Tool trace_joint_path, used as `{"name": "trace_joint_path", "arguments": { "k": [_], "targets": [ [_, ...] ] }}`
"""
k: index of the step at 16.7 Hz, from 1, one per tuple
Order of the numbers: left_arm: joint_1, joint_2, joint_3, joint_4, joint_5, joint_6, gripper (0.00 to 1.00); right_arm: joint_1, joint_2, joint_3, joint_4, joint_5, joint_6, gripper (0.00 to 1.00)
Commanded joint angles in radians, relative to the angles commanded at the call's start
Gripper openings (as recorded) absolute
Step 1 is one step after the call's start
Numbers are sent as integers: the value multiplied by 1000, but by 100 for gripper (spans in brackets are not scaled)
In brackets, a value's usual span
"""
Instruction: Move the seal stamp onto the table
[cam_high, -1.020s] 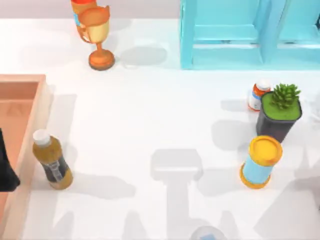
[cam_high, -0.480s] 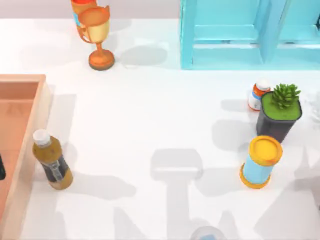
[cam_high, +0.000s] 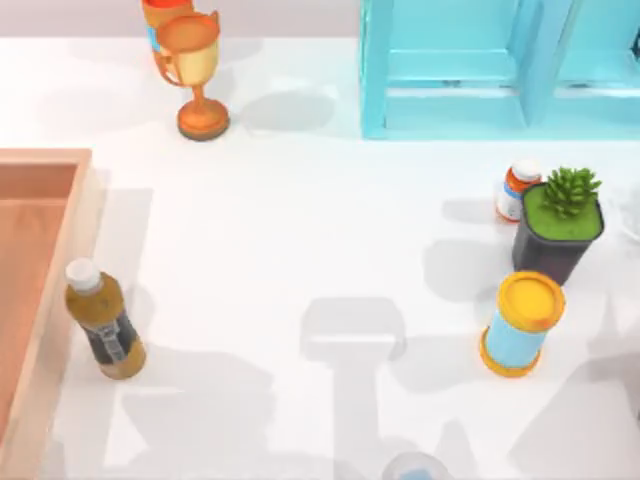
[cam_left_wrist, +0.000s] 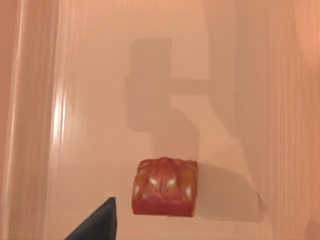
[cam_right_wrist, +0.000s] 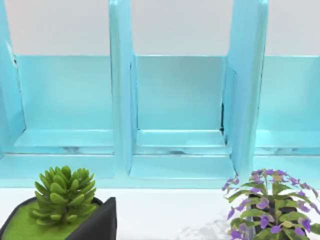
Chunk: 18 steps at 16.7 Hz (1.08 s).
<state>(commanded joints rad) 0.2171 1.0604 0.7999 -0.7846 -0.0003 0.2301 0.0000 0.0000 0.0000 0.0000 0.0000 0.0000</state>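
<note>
where the left wrist view looks straight down, the seal stamp (cam_left_wrist: 165, 186) stands on the floor of the orange-brown wooden tray (cam_left_wrist: 90, 100), its dark red peaked top facing the camera and its shadow falling beside it. a dark tip of the left pincer (cam_left_wrist: 97, 224) pokes in just beside the stamp without touching it; whether that pincer is apart or together cannot be told. in the top view the tray (cam_high: 45, 300) sits at the worktop's left edge, and an amber bottle (cam_high: 103, 320) with a white cap stands on the white worktop (cam_high: 300, 230) right against the tray's outer wall. an orange-gold trophy cup (cam_high: 195, 75) stands towards the back left, a light blue shelf unit (cam_high: 480, 65) at the back right. near the right side are a small orange bottle (cam_high: 516, 190), a succulent in a dark pot (cam_high: 560, 222) and a blue can with a yellow lid (cam_high: 520, 323). the right wrist view faces the shelf (cam_right_wrist: 175, 110), with the succulent (cam_right_wrist: 62, 197) and a purple-flowered plant (cam_right_wrist: 267, 205) below it, and a dark corner of the right pincer (cam_right_wrist: 97, 222) whose state cannot be told.
</note>
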Motion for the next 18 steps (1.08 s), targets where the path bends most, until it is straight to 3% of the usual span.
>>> {"name": "trace_joint_path", "arguments": {
  "k": [5, 9, 18],
  "targets": [
    [76, 367, 283, -272, -1, 82, 100, 0, 0, 0, 0, 0, 0, 100],
    [111, 532, 422, -393, -2, 120, 100, 0, 0, 0, 0, 0, 0, 100],
    [117, 584, 420, -370, -2, 126, 100, 0, 0, 0, 0, 0, 0, 100]
  ]
}}
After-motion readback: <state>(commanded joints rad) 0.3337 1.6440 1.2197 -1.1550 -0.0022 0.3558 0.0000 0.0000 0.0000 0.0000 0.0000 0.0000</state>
